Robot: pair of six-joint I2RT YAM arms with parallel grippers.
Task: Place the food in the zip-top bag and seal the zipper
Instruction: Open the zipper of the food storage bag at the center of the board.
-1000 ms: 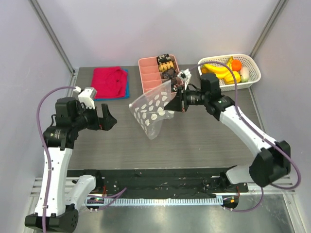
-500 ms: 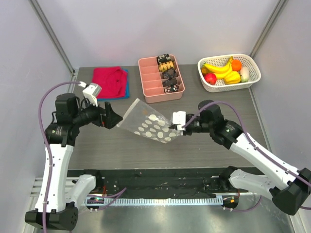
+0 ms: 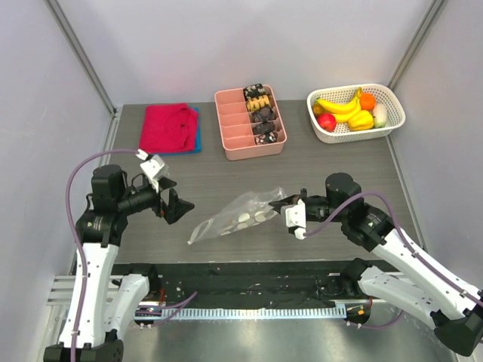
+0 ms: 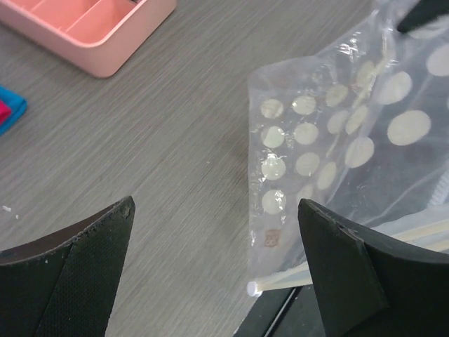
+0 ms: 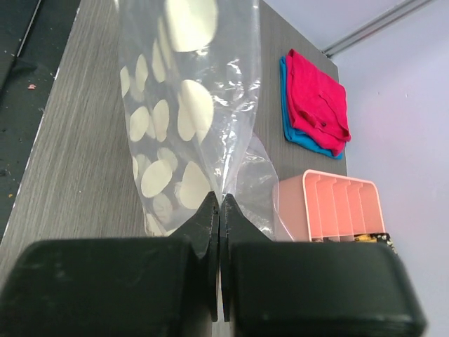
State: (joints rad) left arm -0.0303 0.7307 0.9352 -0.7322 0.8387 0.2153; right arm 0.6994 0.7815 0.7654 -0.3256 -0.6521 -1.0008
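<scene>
The clear zip-top bag (image 3: 234,219) with white dots hangs low over the table's front middle. My right gripper (image 3: 281,205) is shut on its right end; in the right wrist view the jaws (image 5: 221,210) pinch the film of the bag (image 5: 182,105). My left gripper (image 3: 175,205) is open and empty, just left of the bag's other end. In the left wrist view the bag (image 4: 337,133) and its pale zipper strip (image 4: 330,270) lie toward the right finger (image 4: 344,281). The food, bananas (image 3: 336,105), apple (image 3: 327,121), orange (image 3: 367,100) and pepper (image 3: 362,119), sits in the white basket (image 3: 392,124).
A pink divided tray (image 3: 240,134) with dark snacks stands at the back middle and shows in the left wrist view (image 4: 91,28). Folded red and blue cloths (image 3: 167,127) lie at the back left. A black rail (image 3: 241,275) runs along the table's near edge.
My right arm has carried the bag from up near the pink tray down toward the near edge. My left gripper has moved right and nearer, toward the bag's left end.
</scene>
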